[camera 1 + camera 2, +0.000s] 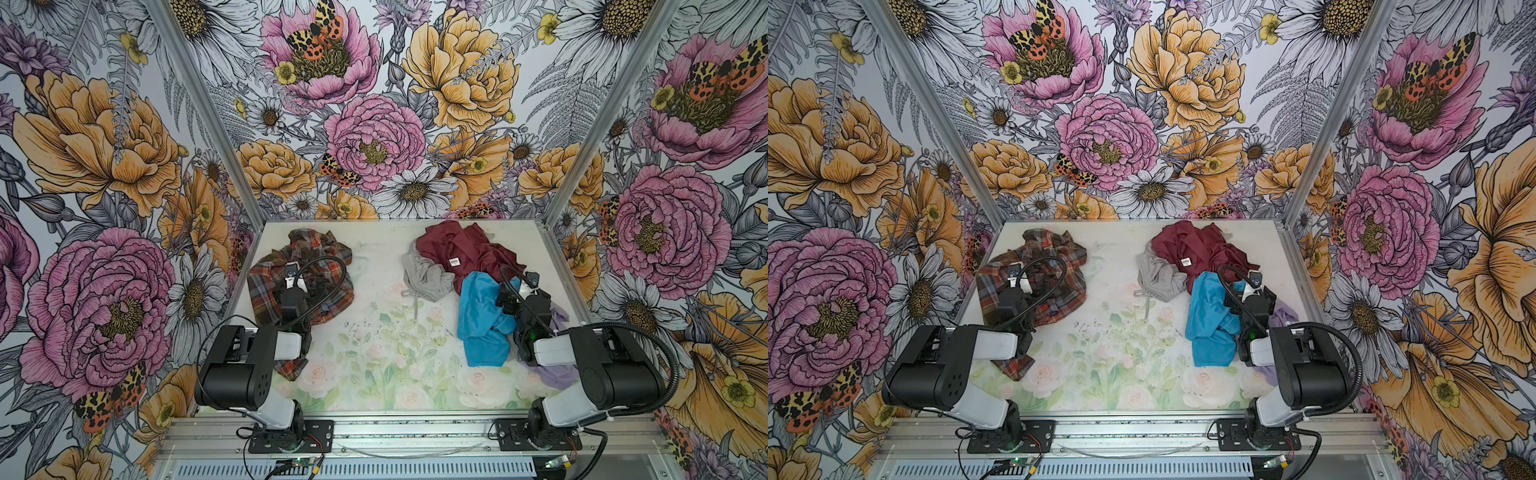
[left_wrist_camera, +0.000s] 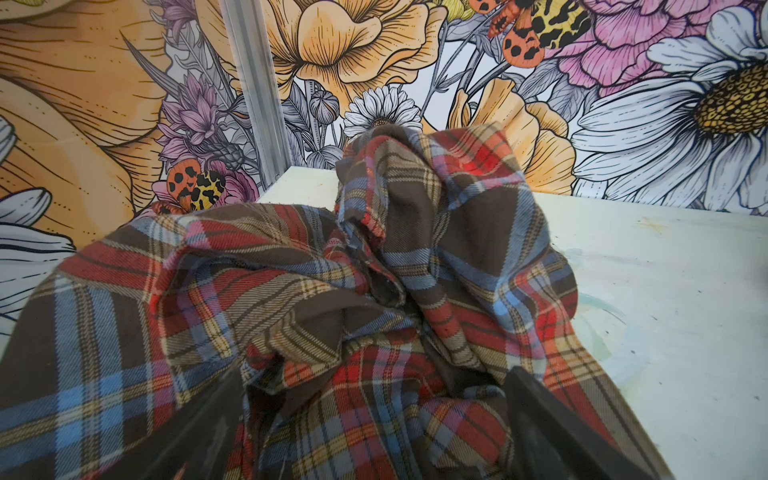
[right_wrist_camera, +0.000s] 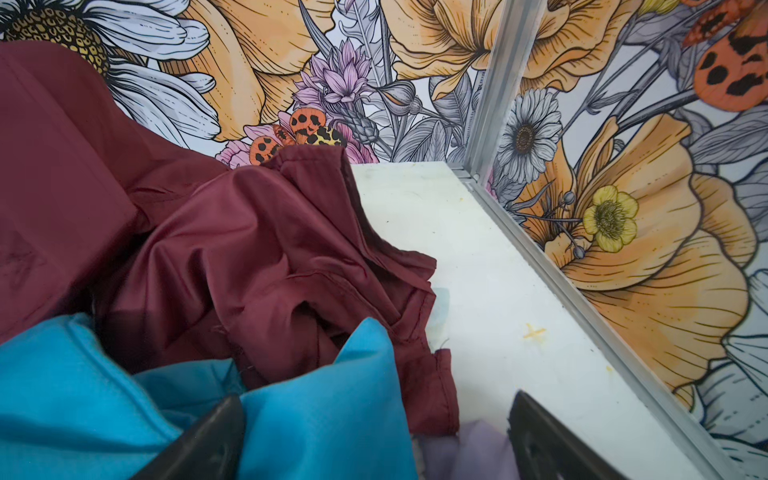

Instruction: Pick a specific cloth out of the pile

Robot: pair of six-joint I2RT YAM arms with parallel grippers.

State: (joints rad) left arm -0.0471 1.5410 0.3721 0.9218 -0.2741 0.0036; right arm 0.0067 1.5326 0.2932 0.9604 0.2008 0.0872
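Honestly the plaid shirt (image 1: 322, 249) looks picked out already: it's crumpled along the table's (image 1: 374, 345) left edge, well apart from the pile (image 1: 465, 257) on the right side. The left gripper (image 2: 374, 419) hangs over it with jaws wide apart, holding nothing. The right gripper (image 3: 378, 436) is the same over the bright blue garment (image 3: 83, 395). I'd lift both straight up so no fold snags.
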